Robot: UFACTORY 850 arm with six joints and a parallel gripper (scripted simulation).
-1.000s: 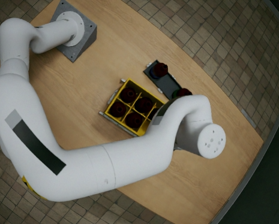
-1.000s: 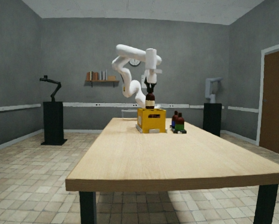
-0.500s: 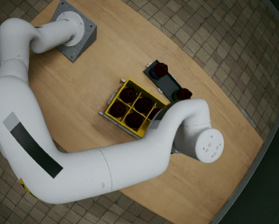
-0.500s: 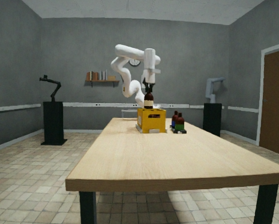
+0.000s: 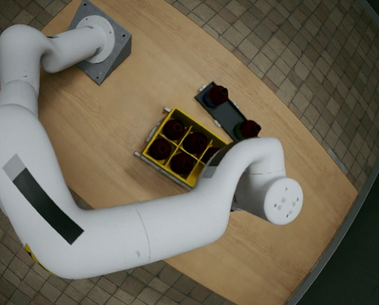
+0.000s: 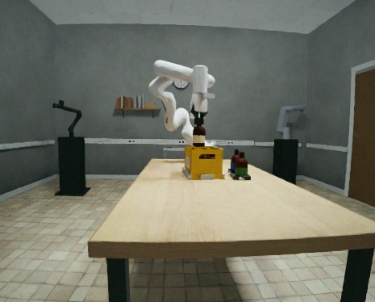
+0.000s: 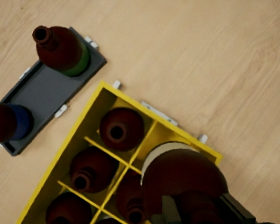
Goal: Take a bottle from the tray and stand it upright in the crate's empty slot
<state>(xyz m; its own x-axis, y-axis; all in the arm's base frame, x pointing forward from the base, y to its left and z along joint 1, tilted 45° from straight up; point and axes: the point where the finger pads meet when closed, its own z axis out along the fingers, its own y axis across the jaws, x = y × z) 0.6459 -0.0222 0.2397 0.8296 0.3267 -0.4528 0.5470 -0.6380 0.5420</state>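
Note:
My gripper (image 6: 199, 120) (image 7: 195, 216) is shut on a dark red-brown bottle (image 6: 199, 136) (image 7: 183, 175) with a cream label, held upright. The bottle is over the corner slot of the yellow crate (image 5: 190, 120) (image 6: 204, 171) (image 7: 67, 145), its base about level with the rim in the exterior view. That slot (image 7: 166, 134) shows no other bottle; the held bottle partly covers it. The other slots hold several dark bottles. In the top view the arm hides the gripper. The dark tray (image 5: 228, 117) (image 7: 46, 90) holds a blue-labelled bottle (image 5: 218, 95) (image 7: 3, 122) and a green-labelled bottle (image 5: 250, 128) (image 6: 241, 163) (image 7: 63, 50).
The tray lies beside the crate on the wooden table (image 5: 121, 130) (image 6: 228, 210). Pale pieces sit along the lower edges of the crate and tray. The upright bottles stand close by. The robot's grey base plate (image 5: 122, 50) is at the table's far end.

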